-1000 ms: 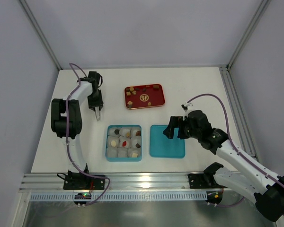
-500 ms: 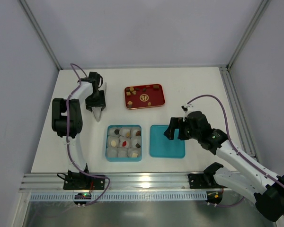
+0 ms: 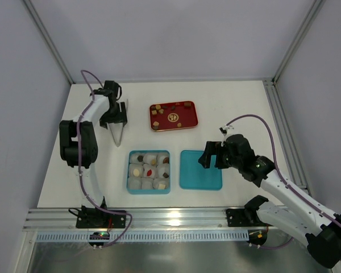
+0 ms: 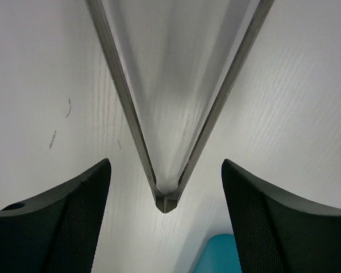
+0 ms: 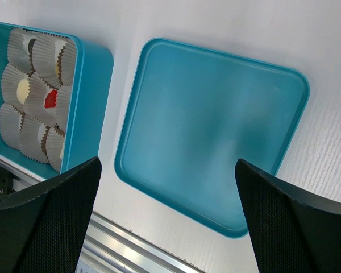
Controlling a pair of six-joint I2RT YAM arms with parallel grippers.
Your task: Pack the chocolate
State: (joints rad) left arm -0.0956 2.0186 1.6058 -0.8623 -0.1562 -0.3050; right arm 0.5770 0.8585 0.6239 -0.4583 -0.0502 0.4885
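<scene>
The left gripper (image 4: 165, 165) hung with its fingers spread and nothing between them above the white counter (image 3: 233, 108), left of the red tray (image 3: 184, 120), where some chocolate (image 3: 188, 104) lay loose. The right gripper (image 5: 167, 165), also spread wide and empty, hovered over the flat teal lid (image 5: 210, 131). Beside the lid stood the teal box (image 3: 149, 191), whose white paper cups (image 5: 23, 68) held more chocolate.

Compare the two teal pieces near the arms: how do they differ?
The teal box has tall walls; the teal lid has only a low rim. The box is filled with white paper cups holding chocolates; the lid is bare. Both are teal rounded squares lying flat, side by side without touching.
</scene>
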